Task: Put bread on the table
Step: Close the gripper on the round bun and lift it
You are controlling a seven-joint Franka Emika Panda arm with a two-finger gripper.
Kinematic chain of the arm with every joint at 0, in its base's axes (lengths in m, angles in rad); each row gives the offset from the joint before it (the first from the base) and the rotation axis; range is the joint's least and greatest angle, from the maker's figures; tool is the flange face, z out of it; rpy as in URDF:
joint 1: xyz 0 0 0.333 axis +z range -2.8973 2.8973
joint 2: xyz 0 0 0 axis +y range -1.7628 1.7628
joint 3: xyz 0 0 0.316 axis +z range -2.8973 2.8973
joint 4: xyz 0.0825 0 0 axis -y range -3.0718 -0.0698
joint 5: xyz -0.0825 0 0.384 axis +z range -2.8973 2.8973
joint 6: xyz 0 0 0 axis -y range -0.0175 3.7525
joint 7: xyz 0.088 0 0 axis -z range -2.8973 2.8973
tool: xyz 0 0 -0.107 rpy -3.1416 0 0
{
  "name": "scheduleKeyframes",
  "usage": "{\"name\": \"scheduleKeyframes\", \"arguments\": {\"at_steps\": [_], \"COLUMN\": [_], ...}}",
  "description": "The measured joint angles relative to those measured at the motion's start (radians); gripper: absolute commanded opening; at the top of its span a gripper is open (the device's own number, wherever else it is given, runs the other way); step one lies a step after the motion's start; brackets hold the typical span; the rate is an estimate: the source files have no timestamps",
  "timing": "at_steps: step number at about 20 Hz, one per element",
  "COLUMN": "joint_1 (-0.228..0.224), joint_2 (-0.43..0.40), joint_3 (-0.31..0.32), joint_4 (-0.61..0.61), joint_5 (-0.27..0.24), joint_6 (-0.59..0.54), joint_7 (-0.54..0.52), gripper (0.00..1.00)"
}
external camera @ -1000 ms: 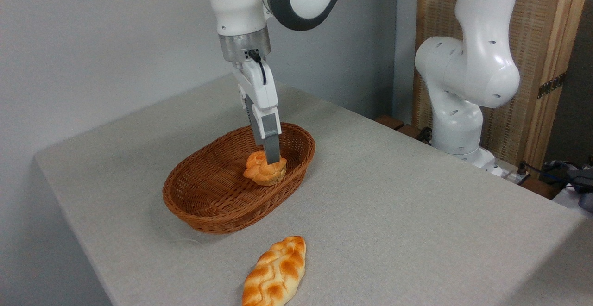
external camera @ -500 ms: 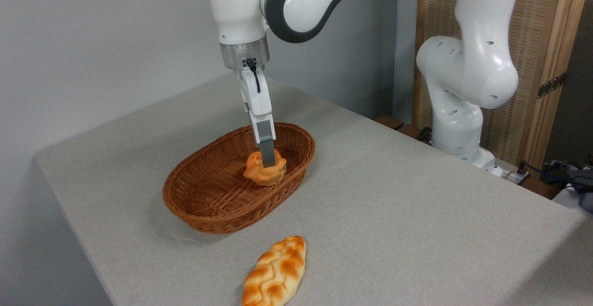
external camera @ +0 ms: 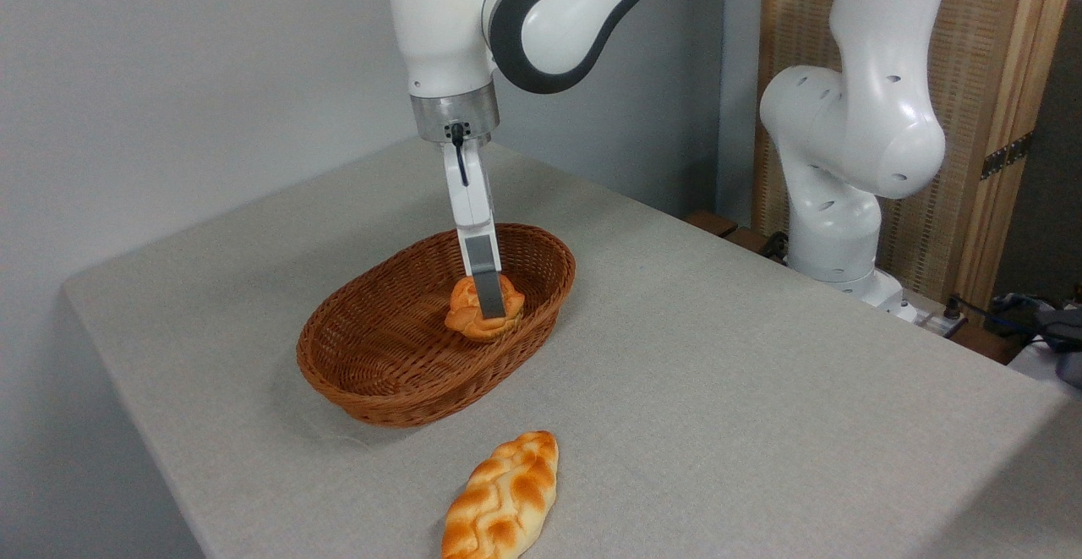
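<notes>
One bread [external camera: 482, 310] bun in one wicker basket [external camera: 372, 356], one braided loaf [external camera: 503, 500] on worktop [external camera: 761, 373]; fingers [external camera: 487, 288] at bun, grip unclear.

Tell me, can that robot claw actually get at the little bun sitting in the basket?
Probably yes. The gripper is already down inside the wicker basket, its grey finger against the bread. The basket is open on top and nothing covers the bun. Whether it is gripping cannot be told.

The table [external camera: 761, 390] is a large flat surface covered in light grey-beige cloth. A brown oval wicker basket [external camera: 380, 373] stands on it toward the left. Near the front edge, apart from the basket, a long braided loaf [external camera: 504, 498] lies directly on the cloth.
</notes>
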Motion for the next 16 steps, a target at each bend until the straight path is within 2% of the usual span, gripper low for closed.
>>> {"name": "scheduleKeyframes", "arguments": {"at_steps": [2, 3, 4, 5, 9, 16], "joint_1": [0.0, 0.0, 0.0, 0.0, 0.001, 0.001], "joint_2": [0.001, 0.001, 0.002, 0.002, 0.002, 0.002], "joint_3": [0.0, 0.0, 0.0, 0.0, 0.005, 0.007], "joint_4": [-0.001, -0.001, -0.001, -0.001, -0.001, -0.001], "joint_5": [0.001, 0.001, 0.001, 0.001, 0.001, 0.001], "joint_6": [0.0, 0.0, 0.0, 0.0, 0.0, 0.0], "joint_7": [0.03, 0.036, 0.04, 0.049, 0.123, 0.136], "gripper": [0.47, 0.43, 0.31, 0.28, 0.28, 0.3]}}
